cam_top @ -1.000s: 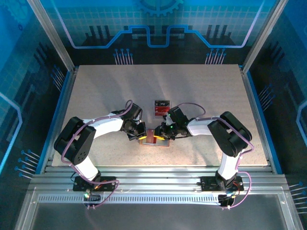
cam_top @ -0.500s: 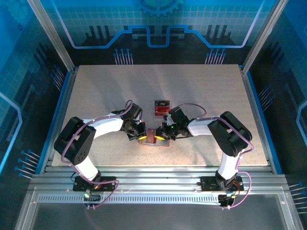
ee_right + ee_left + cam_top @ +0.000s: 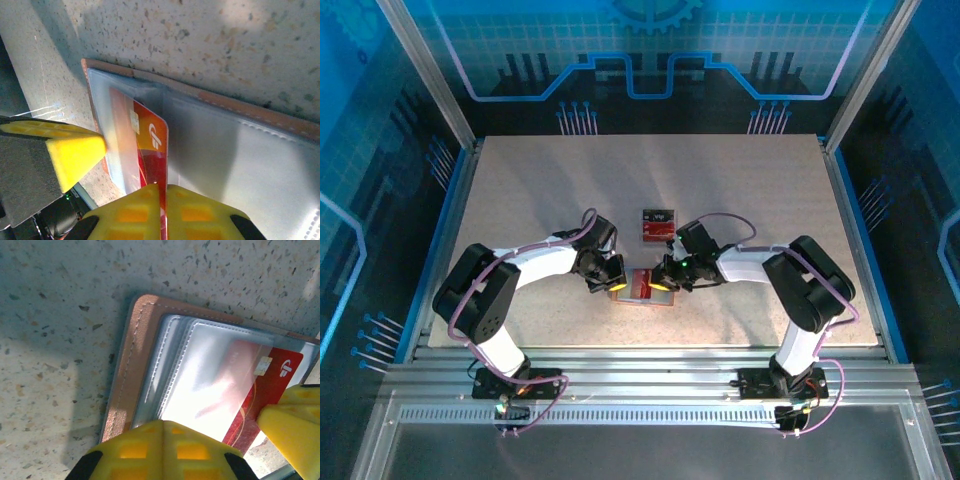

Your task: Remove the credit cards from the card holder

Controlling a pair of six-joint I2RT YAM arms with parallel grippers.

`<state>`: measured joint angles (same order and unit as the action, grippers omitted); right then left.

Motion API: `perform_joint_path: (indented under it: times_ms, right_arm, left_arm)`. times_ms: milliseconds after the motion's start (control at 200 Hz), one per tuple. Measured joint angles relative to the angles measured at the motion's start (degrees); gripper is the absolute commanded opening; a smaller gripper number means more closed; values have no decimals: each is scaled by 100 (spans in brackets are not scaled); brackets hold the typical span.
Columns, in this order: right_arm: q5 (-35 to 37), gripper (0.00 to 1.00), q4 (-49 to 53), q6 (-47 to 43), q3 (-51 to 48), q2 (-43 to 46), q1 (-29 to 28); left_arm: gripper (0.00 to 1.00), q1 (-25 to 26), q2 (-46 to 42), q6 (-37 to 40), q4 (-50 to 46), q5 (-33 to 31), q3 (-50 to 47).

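Your right gripper point(image 3: 164, 200) is clamped on the edge of a red card point(image 3: 150, 142), which stands partly out of a clear sleeve point(image 3: 210, 375) in the card holder point(image 3: 250, 140). Your left gripper point(image 3: 162, 440) has its jaws closed with nothing visible between them, and its tips rest on the holder's edge, which I judge to be a pin. The holder lies open and flat on the table point(image 3: 520, 200), between the two grippers and toward the near edge. A small stack of cards point(image 3: 658, 224) sits just beyond it on the far side. The step in hand looks like drawing this card free, so pull slowly and straight, in the card's own plane and out through the sleeve's mouth. A steep lift would likely make the plastic bind and raise the whole holder. Bear down firmly with the left tips as you pull. If the brown rim starts to slide or tip, stop and reset the pin before going on. Your hold is close to the card's edge, so watch for slip. Once the card clears, set it beside the far stack. Glare on the sleeves hides how many cards remain inside.
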<state>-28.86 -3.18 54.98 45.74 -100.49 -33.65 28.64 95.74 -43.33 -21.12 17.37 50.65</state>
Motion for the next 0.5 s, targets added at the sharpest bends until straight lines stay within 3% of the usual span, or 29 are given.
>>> perform_joint_path:
  times_ms: [500]
  right_arm:
    - [-48, 8, 450, -398, 83, 11, 219]
  left_arm:
    - [5, 111, -2, -59, 170, 22, -59]
